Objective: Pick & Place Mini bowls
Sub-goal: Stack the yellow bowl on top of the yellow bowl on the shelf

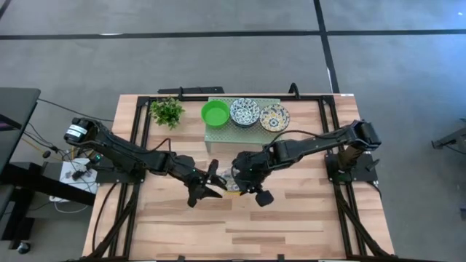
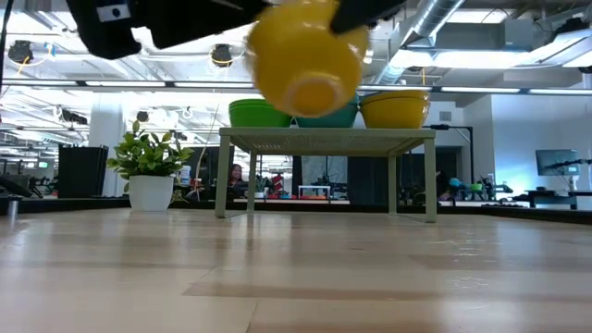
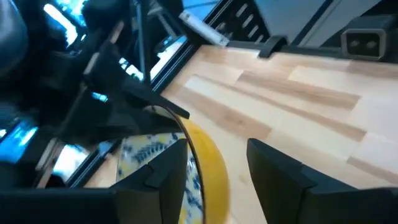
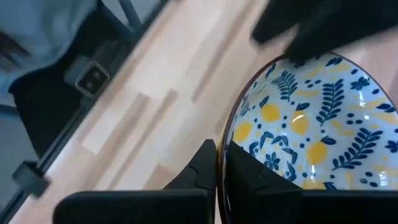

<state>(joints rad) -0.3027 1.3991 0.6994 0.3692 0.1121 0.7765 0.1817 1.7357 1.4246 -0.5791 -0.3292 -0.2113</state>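
Both arms meet over the middle of the table, and between them hangs a yellow-and-blue patterned bowl (image 2: 307, 57), lifted clear of the wood and tilted so its yellow underside faces the low camera. The right gripper (image 4: 221, 163) is pinched on the bowl's rim, one finger inside against the lemon-and-leaf pattern and one outside, a hold that suits a thin wall and leaves the body of the bowl free. The left gripper (image 3: 214, 165) stands with its fingers spread, one on each side of the same bowl's rim; whether either finger touches it is hard to say from this angle. This looks like a handover between arms, or a shared steadying, though which arm is giving cannot be judged. Behind them the pale green perforated rack (image 1: 218, 133) carries three bowl stacks in a row: a bright green bowl (image 1: 215, 113), a white-and-blue bowl (image 1: 245, 112) and another yellow-patterned bowl (image 1: 274, 116). The small plant (image 1: 167, 110) sits beside the rack.
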